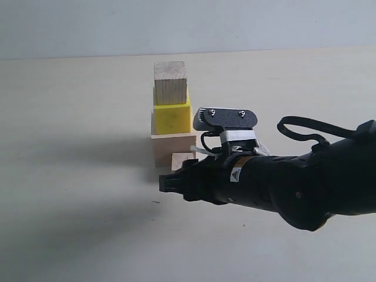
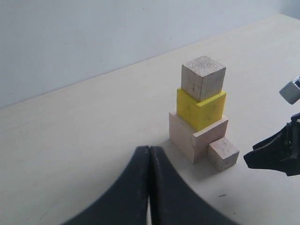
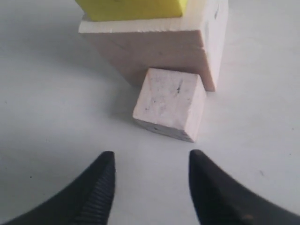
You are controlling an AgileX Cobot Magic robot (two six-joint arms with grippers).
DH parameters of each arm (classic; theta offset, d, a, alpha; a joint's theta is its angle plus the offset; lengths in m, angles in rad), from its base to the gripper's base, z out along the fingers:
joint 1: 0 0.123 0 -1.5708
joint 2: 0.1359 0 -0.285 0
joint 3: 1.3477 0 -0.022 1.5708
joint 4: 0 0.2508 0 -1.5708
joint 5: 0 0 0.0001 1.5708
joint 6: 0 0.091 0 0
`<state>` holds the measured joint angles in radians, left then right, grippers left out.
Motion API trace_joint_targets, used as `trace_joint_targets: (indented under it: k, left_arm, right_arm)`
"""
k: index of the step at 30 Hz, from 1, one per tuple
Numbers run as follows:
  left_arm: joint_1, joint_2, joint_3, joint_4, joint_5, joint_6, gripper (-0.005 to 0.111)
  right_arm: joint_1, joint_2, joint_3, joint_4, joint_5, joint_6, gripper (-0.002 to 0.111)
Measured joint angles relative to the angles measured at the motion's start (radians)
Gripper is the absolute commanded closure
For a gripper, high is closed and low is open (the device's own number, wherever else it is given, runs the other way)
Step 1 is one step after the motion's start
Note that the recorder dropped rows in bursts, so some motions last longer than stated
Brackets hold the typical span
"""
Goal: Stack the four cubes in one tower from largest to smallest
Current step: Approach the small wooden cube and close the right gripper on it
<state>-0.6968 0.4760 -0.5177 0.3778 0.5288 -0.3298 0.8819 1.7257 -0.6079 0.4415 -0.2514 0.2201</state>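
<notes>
Exterior: tower (image 1: 171,100) stands upright on the table (image 1: 70,205), long axis vertical: large wood cube (image 1: 173,151), yellow cube (image 1: 172,118), medium wood cube (image 1: 170,81). The tiny cube (image 1: 182,160) lies against its foot (four cubes: three pale, one yellow). Left wrist: left gripper (image 2: 149,152) pinched closed, holding nothing. Right wrist: right gripper (image 3: 150,161) spread apart, holding nothing, with the tiny cube just ahead, turned askew.

Found a small pale cube (image 3: 169,104) sitting on the table (image 3: 42,117), set against the foot of a large pale cube (image 3: 154,47). Noted a yellow cube (image 3: 131,8) on top of the large one, mostly out of frame. Recorded the right gripper (image 3: 151,161) with jaws parted, near the small cube, touching nothing.
</notes>
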Motion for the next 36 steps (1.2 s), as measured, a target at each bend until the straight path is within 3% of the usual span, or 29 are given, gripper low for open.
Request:
trace_joint_targets:
  k: [2, 36]
  left_arm:
    - [0.0, 0.0, 0.0, 0.0, 0.0, 0.0, 0.107]
    - [0.0, 0.0, 0.0, 0.0, -0.002, -0.003, 0.107]
  right_arm:
    - [0.0, 0.0, -0.01, -0.001, 0.0, 0.0, 0.039]
    - [0.002, 0.141, -0.152, 0.083, 0.056, -0.002, 0.041]
